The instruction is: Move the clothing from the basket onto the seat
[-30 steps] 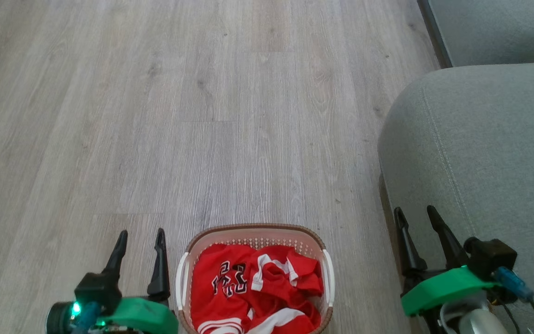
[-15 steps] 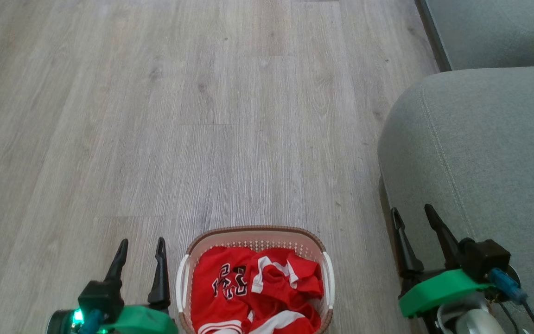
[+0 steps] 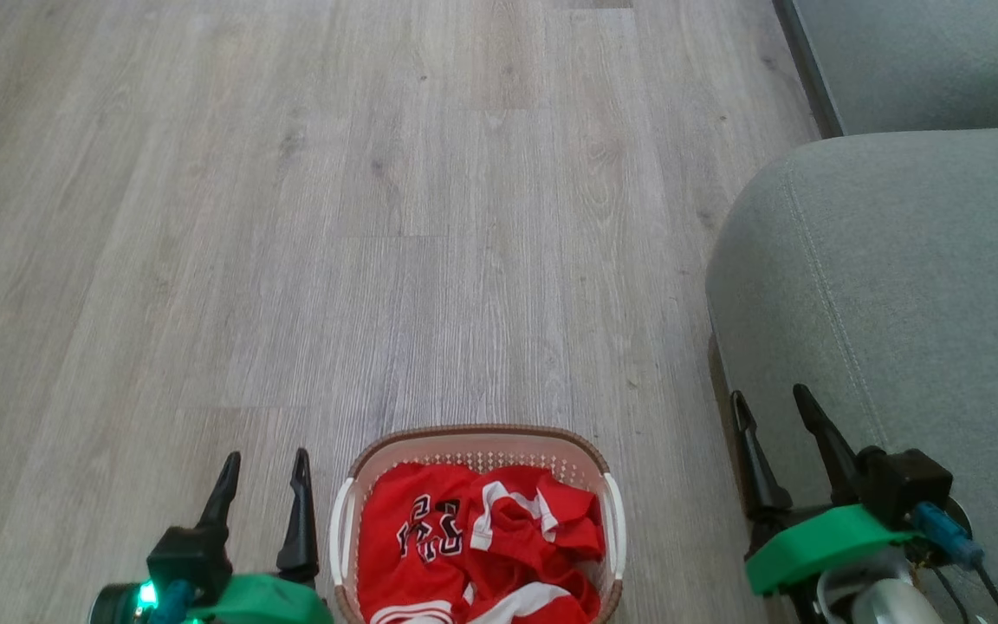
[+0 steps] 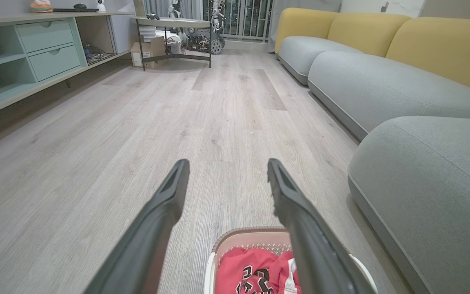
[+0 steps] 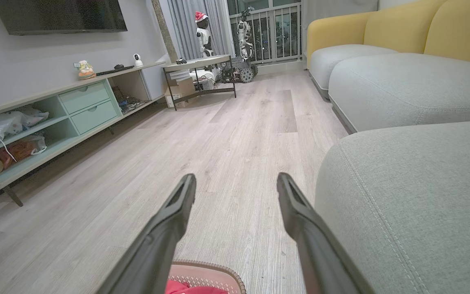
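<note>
The red clothing (image 3: 482, 546) with white trim and black lettering lies crumpled inside the pinkish-brown basket (image 3: 477, 436), whose brown rim shows at the bottom centre of the head view. My left gripper (image 3: 265, 464) stands open just left of the basket, nothing between its fingers. On the other side, my right gripper (image 3: 772, 407) is open over the front edge of the grey-green seat (image 3: 906, 286). The left wrist view shows the basket (image 4: 251, 237) and clothing (image 4: 255, 273) below my open left gripper (image 4: 225, 167). In the right wrist view, my right gripper (image 5: 237, 181) is open, with the seat (image 5: 414, 196) at right.
Pale wood floor (image 3: 378, 217) stretches ahead of the basket. More grey sofa cushions (image 4: 382, 85) with yellow backs run along the right. A low shelf unit with drawers (image 5: 72, 110) lines the left wall, and a small table (image 5: 198, 65) stands at the far end.
The head view has tipped slightly, so basket and seat sit a little lower in the picture. My left gripper has sunk a bit in the view and both grippers stay open.
</note>
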`<state>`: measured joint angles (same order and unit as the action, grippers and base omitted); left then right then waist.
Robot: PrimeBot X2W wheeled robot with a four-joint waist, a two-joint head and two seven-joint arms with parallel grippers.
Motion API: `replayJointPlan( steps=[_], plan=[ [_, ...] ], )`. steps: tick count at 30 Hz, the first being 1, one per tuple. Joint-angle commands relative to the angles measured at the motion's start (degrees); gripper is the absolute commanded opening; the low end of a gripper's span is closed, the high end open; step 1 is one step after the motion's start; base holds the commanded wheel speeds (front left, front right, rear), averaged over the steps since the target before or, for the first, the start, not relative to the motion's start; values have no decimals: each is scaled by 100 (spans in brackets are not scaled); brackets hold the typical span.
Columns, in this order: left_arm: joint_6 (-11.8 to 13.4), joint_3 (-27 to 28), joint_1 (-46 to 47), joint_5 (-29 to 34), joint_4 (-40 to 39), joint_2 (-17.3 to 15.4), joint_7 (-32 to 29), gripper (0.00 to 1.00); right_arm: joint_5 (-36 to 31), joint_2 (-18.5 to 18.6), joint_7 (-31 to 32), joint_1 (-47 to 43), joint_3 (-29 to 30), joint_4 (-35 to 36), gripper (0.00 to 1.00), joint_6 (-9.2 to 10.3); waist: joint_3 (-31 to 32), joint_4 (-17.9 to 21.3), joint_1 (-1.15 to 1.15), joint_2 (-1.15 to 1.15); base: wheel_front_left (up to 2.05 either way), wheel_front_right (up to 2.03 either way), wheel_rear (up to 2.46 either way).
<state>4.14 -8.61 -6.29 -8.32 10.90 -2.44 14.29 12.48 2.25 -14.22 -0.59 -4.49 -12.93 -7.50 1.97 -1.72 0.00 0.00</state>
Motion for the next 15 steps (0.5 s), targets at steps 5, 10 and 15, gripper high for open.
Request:
replayJointPlan(
  steps=[5,10,15],
  plan=[
    [52,144,170,-35,-152,-44,71,100,-22,63,-78,206,-123,154,100,1,-5,-4,0,0,0,0,0],
    [49,133,178,-36,-148,-44,71,100,-16,63,-78,199,-111,161,100,1,-23,-7,0,0,0,0,0],
    [56,96,196,-26,-166,-44,71,100,-21,63,-78,190,-85,185,100,1,-78,-21,0,0,0,0,0]
  ],
)
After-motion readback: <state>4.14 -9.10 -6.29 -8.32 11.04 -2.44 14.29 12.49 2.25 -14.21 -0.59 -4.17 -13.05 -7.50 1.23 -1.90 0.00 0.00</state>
